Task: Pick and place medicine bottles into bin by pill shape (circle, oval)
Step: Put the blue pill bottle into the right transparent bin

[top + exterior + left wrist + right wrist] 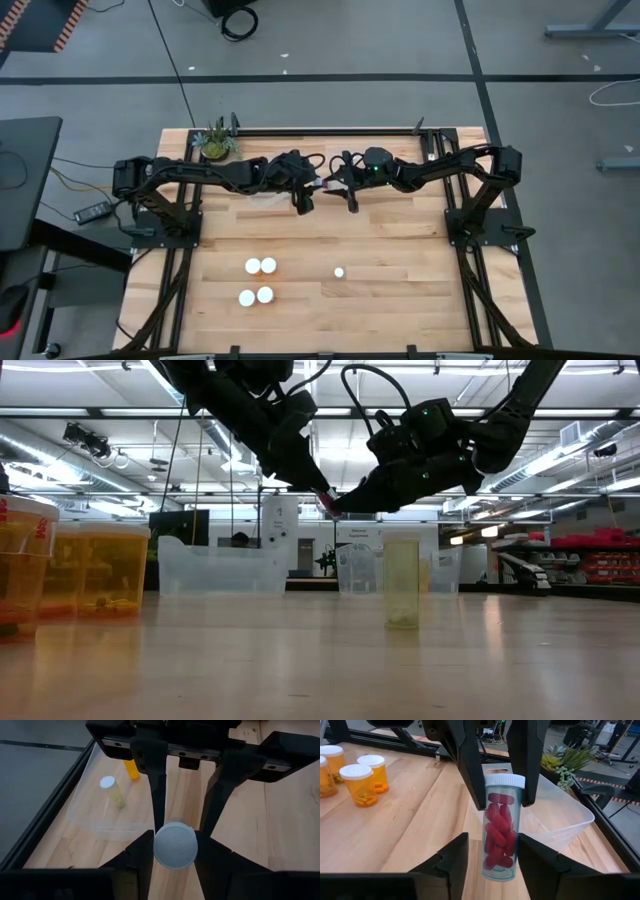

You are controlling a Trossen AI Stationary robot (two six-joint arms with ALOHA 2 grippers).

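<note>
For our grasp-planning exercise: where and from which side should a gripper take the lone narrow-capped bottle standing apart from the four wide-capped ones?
Take the lone bottle around its body just below the cap, coming straight down from above: it stands upright with nothing close beside it. The left gripper holds a red-pill bottle in mid-air, the right gripper beside it.

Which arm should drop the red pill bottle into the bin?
Left, probably. The left gripper pinches the bottle at its cap, and the bin sits just beside it, on the left arm's side of the table. The right gripper is at the bottle too, but farther from the bin.
</note>
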